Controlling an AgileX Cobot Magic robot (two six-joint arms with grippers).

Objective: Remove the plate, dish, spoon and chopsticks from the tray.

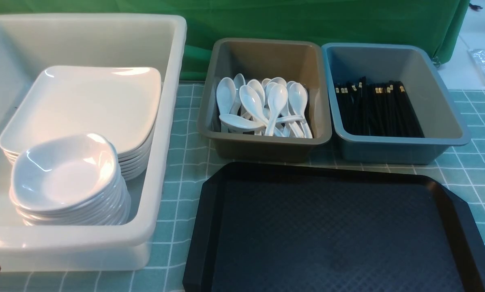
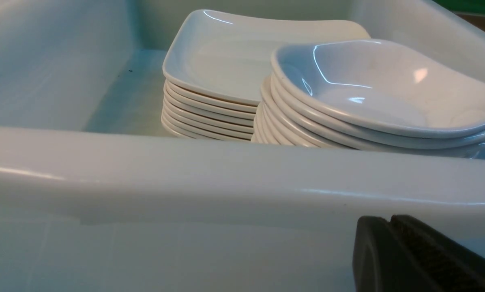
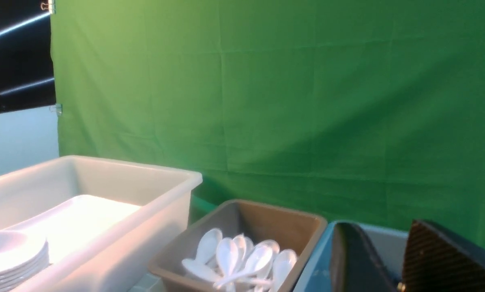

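Observation:
The black tray [image 1: 327, 227] lies bare at the front right of the table. A stack of large white plates [image 1: 92, 101] and a stack of small dishes [image 1: 64, 174] sit in the white tub, also seen in the left wrist view as plates [image 2: 226, 61] and dishes [image 2: 380, 89]. Several spoons [image 1: 262, 105] fill the brown tub, and black chopsticks [image 1: 376, 109] lie in the blue-grey tub. My left gripper [image 2: 390, 221] is shut and empty, low outside the white tub's near wall. My right gripper [image 3: 382, 225] is outside the front view, with its jaws apart and facing the green curtain.
The white tub [image 1: 165, 121] fills the left side. The brown tub [image 1: 267, 52] and the blue-grey tub [image 1: 429, 81] stand side by side behind the tray. A green curtain [image 3: 287, 101] hangs at the back. A checked green cloth [image 1: 177, 178] covers the table.

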